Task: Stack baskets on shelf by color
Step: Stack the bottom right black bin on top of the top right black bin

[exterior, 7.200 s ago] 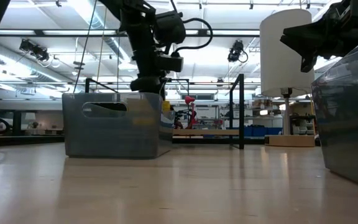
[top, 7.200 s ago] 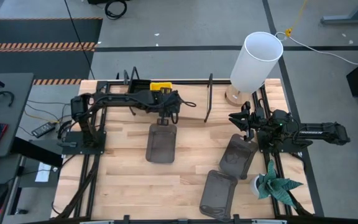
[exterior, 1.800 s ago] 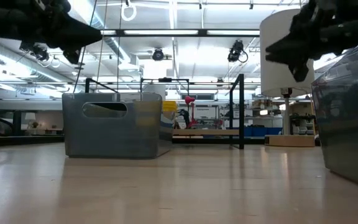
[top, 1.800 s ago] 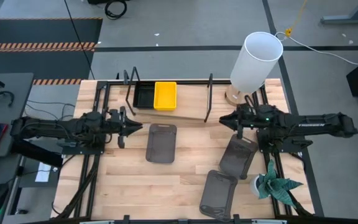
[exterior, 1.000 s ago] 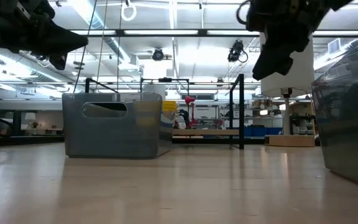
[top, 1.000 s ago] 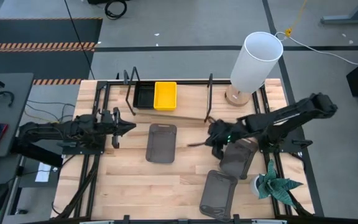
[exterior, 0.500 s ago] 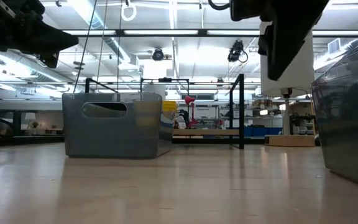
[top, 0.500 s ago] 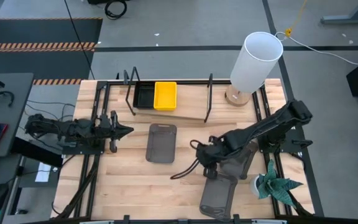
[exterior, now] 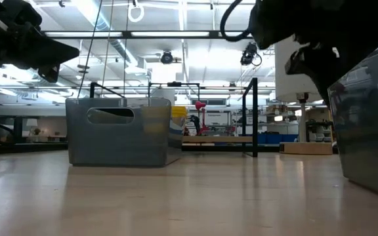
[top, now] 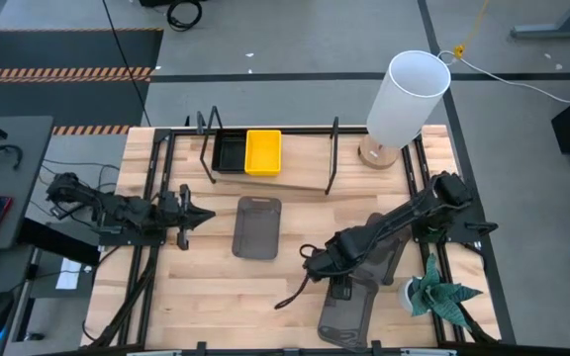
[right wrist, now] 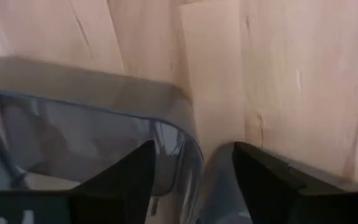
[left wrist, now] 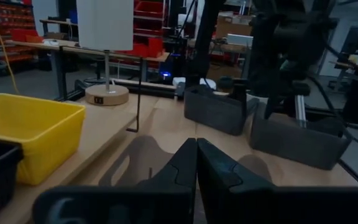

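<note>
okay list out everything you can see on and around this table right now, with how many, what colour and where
Grey baskets: three, dark grey, loose on the tabletop; one mid-table, two toward the right front.
Yellow basket: one, on the shelf.
Black basket: one, on the shelf, touching the yellow one's left side.
Shelf: one, light wood with black wire ends, at the table's back.
Lamp: one, white shade, back right corner.
Plant: one, green, front right edge.
Left end effector: shut, empty, hovering at the table's left.
Right end effector: open, above the rim of the front-right grey basket.
</note>
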Controlling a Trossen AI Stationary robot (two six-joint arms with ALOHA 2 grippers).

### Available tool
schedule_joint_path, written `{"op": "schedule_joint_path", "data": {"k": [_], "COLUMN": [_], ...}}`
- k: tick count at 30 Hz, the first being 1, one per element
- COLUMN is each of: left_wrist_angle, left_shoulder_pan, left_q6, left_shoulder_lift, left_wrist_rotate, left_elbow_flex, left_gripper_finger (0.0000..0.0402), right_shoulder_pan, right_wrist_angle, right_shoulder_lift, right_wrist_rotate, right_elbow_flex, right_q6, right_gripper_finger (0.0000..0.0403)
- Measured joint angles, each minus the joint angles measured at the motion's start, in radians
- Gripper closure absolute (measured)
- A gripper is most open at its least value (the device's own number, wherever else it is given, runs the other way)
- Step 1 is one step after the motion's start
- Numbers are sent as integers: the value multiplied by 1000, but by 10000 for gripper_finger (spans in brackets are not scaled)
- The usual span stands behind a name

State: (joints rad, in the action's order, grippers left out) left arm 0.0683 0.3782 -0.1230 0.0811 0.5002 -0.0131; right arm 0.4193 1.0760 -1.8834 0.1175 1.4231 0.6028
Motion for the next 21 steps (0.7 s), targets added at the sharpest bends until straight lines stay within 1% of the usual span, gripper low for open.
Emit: {"op": "schedule_joint_path", "data": {"k": [5,9,11,14,19,21], "left_wrist_angle": [4,4,4,4,4,4], "left_shoulder_pan": [14,13,13,13,13,13], "left_q6": [3,-67,-97,-101,-101,-101], "left_shoulder_lift": [3,4,3,3,3,4], "left_wrist_rotate": [2,1,1,1,1,1], "left_elbow_flex": [1,1,1,1,1,1], "left_gripper_finger": [386,386,386,385,378,375], "right_shoulder_pan": [0,-10,-15,-24,-45,-61], "right_wrist_angle": [-38,-34,-35,-43,-51,-54], "right_shoulder_lift": [-62,-113,-130,-141,-143,-140], "right_wrist_rotate": [5,39,47,45,62,68], "right_elbow_flex": [0,0,0,0,0,0], "right_q6": [-39,-54,-59,-73,-80,-82], "right_gripper_finger": [205,235,256,294,375,393]}}
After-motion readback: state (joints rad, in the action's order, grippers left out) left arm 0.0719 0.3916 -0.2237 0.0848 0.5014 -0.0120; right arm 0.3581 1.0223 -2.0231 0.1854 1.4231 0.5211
